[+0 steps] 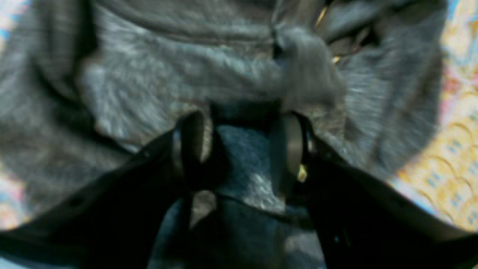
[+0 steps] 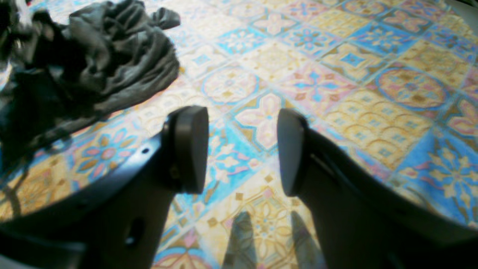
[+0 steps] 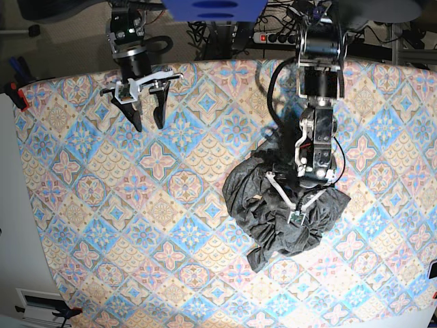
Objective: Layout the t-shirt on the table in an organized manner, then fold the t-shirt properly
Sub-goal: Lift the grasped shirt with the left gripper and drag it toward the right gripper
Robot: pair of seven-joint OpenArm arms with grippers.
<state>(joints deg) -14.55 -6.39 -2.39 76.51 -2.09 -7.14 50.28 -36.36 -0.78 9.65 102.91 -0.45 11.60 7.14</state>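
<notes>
The dark grey t-shirt lies crumpled in a heap right of the middle of the table, which has a pastel tile-patterned cloth. My left gripper points down into the heap. In the left wrist view the t-shirt fills the frame, and the left gripper has its jaws part open with a fold of cloth between them. My right gripper hangs open and empty over the far left of the table. In the right wrist view the right gripper is above bare cloth, with the t-shirt off to the upper left.
Cables and a power strip lie beyond the table's far edge. A red clamp sits at the left edge. A blue object overhangs the top middle. Patterned cloth shows all round the heap.
</notes>
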